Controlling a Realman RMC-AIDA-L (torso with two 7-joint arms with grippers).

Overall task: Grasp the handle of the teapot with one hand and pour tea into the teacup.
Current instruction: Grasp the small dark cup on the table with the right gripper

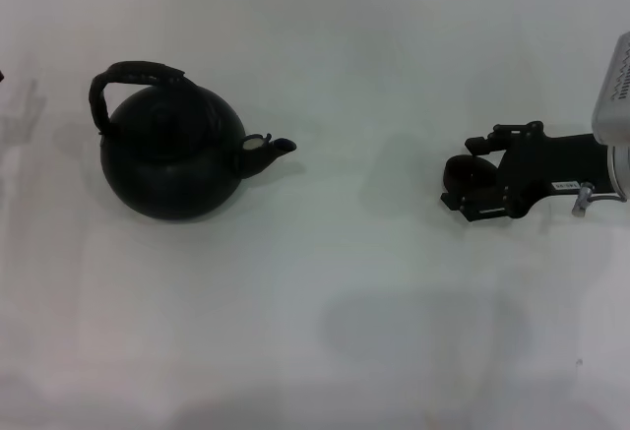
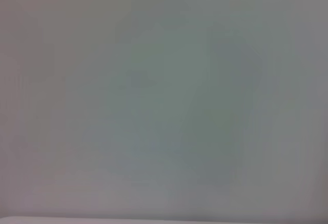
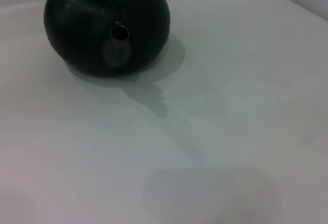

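One gripper is in sight, the right gripper (image 1: 471,182), a black claw reaching in from the right edge of the white table (image 1: 325,332), and its fingers sit around the tiny round dark brown-black teacup (image 1: 463,171), which rests low on the surface between them; whether they are pinching it or merely bracketing it I cannot tell from here. The cup's inside is hidden, so I cannot say whether it holds anything. From that claw the large round dark green-black teapot (image 1: 172,154) lies well apart, toward the robot's left, its short stubby spout (image 1: 266,150) with the pale spot pointing straight back at the cup. Its long axis, spout to back, runs across the table toward the right gripper. The thick dark ribbed handle (image 1: 133,81) arches over the pot's top, tilted to the far left side. The lid area is dark and closed over, contents unseen. The left gripper is out of view; I judge it the likelier arm for the handle, being on the pot's side.
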